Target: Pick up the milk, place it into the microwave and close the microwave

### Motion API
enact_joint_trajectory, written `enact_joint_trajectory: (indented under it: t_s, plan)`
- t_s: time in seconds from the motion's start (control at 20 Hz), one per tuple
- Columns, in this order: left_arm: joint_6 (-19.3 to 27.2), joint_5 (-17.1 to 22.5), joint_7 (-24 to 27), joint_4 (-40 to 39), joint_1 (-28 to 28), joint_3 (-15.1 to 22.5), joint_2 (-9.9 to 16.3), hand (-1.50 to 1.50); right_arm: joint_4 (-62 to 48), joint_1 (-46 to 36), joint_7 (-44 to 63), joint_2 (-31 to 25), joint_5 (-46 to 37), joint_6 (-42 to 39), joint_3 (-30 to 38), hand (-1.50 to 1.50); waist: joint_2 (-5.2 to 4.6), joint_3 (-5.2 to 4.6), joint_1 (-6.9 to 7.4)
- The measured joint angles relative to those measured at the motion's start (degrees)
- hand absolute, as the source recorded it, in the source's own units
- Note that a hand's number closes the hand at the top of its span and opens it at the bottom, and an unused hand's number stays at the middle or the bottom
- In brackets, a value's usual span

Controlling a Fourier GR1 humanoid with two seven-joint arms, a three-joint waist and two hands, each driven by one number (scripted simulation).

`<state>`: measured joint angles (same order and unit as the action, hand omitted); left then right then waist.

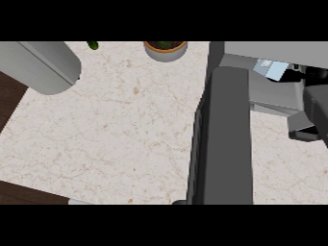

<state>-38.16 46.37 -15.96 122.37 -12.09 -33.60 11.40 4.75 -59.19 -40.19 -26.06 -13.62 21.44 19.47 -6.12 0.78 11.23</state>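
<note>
The milk (pixel 273 68) already sits inside the microwave (pixel 280 96), the right hand (pixel 294 72) beside it, fingers unreadable; its open door (pixel 223 139) remains to close.

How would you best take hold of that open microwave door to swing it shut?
Probably at the door's free end, near the view's lower edge, coming from the left over the counter. It stands swung out from the microwave, edge-on, so pushing there, far from the body, should swing it easiest.
</note>
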Motion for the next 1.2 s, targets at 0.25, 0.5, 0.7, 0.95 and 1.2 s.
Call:
enact_joint_trajectory:
  t_s: [0.25,0.5,0.7,0.95,1.2]
  plan:
    - [-0.12,-0.83,-0.01,-0.64,0.64,0.03,0.32,-1.5,-0.34,0.01,0.69,-0.08,-0.09,2.28,0.12,-1.5,-0.11,-0.1,0.26]
    - [-0.77,-2.02,0.23,-1.39,0.97,0.41,0.1,-1.5,0.24,-2.21,-0.18,2.72,1.16,-2.9,1.12,-1.5,0.41,-0.11,0.7]
    - [-0.89,-2.89,0.11,-1.96,1.94,0.86,0.45,-1.5,-0.98,-4.26,2.54,4.44,-0.96,-3.96,-1.0,-1.5,0.43,-0.32,1.23]
    - [-1.25,-4.02,0.44,-3.47,3.02,1.29,0.39,-1.5,-1.63,-7.15,6.29,7.57,-2.51,-0.74,-2.46,-1.5,0.77,-0.52,1.2]
    - [-1.41,-4.84,0.0,-4.22,3.2,2.18,0.19,-1.5,-1.58,-9.33,8.59,10.02,-3.22,2.2,-2.99,-1.5,1.19,-0.54,0.42]
